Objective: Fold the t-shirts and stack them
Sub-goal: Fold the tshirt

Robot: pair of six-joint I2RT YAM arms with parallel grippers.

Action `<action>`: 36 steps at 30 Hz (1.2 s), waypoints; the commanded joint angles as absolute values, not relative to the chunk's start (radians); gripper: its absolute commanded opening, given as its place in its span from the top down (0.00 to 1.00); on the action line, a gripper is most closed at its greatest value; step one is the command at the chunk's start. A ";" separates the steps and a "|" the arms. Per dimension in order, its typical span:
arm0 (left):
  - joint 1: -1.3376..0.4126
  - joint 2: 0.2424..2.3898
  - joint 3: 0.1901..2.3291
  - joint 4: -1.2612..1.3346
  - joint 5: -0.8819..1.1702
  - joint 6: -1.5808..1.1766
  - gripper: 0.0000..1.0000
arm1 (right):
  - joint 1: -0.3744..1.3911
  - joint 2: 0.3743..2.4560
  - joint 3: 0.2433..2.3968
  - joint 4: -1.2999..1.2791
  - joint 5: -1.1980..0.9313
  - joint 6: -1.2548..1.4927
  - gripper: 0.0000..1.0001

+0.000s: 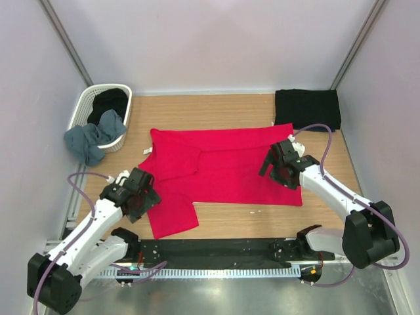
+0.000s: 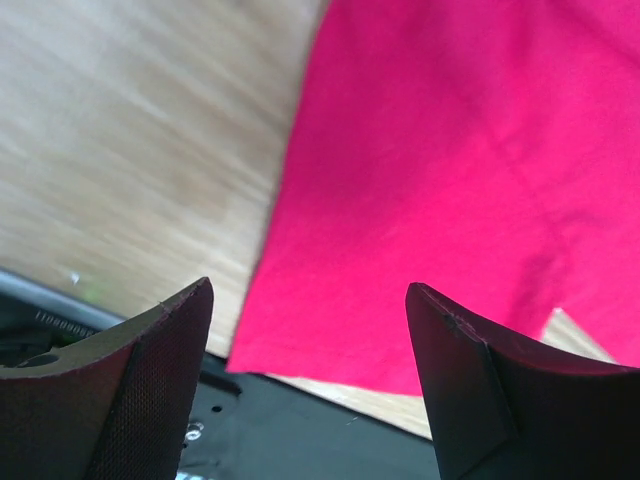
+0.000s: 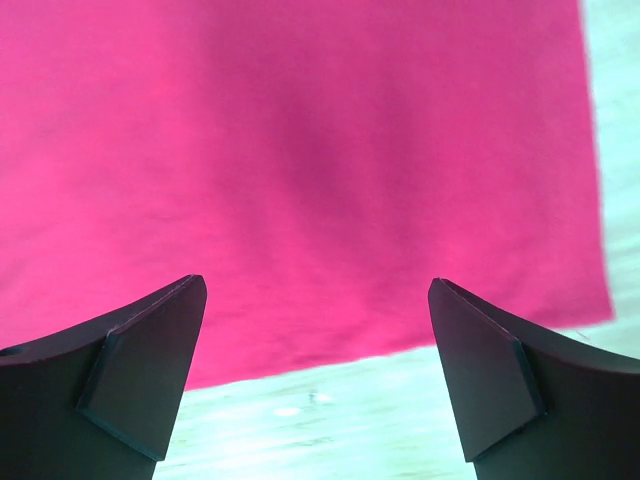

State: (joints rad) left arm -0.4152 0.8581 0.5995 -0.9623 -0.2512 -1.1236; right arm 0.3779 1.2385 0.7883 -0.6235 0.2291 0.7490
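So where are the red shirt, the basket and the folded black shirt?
red shirt (image 1: pixel 230 164), top view, middle of its body.
basket (image 1: pixel 83 105), top view, its left rim.
folded black shirt (image 1: pixel 307 109), top view, centre of the cloth.

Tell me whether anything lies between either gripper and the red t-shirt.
Nothing visible does. The left gripper and right gripper hang open over the edges of the red t-shirt. Below them the wrist views show only red cloth and the wooden table.
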 commanded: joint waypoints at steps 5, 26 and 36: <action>-0.492 0.841 0.453 -0.933 -0.111 -1.334 0.25 | 0.282 1.207 0.779 -0.727 0.239 0.752 0.00; -0.557 0.701 0.394 -1.137 -0.064 -1.397 0.50 | 0.169 1.319 0.793 -0.773 0.279 0.692 0.00; -0.558 0.706 0.341 -1.058 -0.037 -1.391 0.62 | 0.098 1.249 0.778 -0.863 0.322 0.735 0.00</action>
State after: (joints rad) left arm -0.5545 0.7197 0.3733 -1.0672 -0.0525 -1.3808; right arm 0.1238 1.3037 0.7753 -0.8162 0.2783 0.7113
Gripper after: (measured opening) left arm 0.414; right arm 0.996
